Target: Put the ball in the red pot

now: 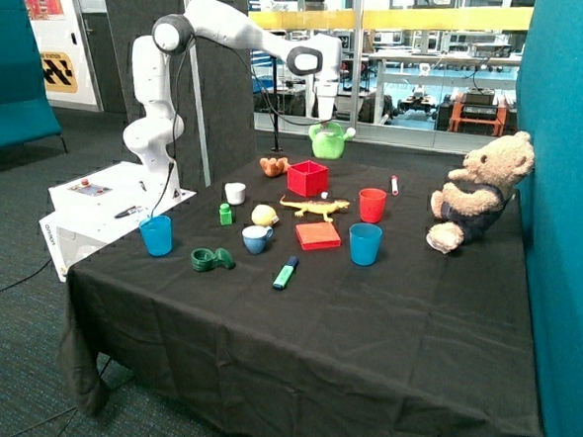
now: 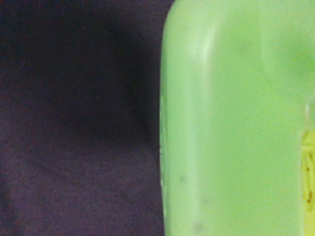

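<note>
The ball (image 1: pixel 264 215) is small and pale yellow. It lies on the black tablecloth between a small green bottle (image 1: pixel 225 213) and a yellow toy lizard (image 1: pixel 315 207), just behind a blue mug (image 1: pixel 258 238). The red pot (image 1: pixel 308 178) is a square red box standing further back, behind the lizard; nothing shows inside it. My gripper (image 1: pixel 324 117) hangs at the back of the table, right over a green watering can (image 1: pixel 328 140), far from the ball. In the wrist view the green can (image 2: pixel 236 118) fills much of the picture, very close, beside black cloth (image 2: pixel 74 123).
A brownish-orange toy (image 1: pixel 273 165), a white cup (image 1: pixel 235 192), a red cup (image 1: pixel 372 205), a flat red block (image 1: pixel 317 236), two blue cups (image 1: pixel 364 244) (image 1: pixel 156 235), a green marker (image 1: pixel 285 273) and a dark green object (image 1: pixel 210 260) lie around. A teddy bear (image 1: pixel 476 190) sits by the teal wall.
</note>
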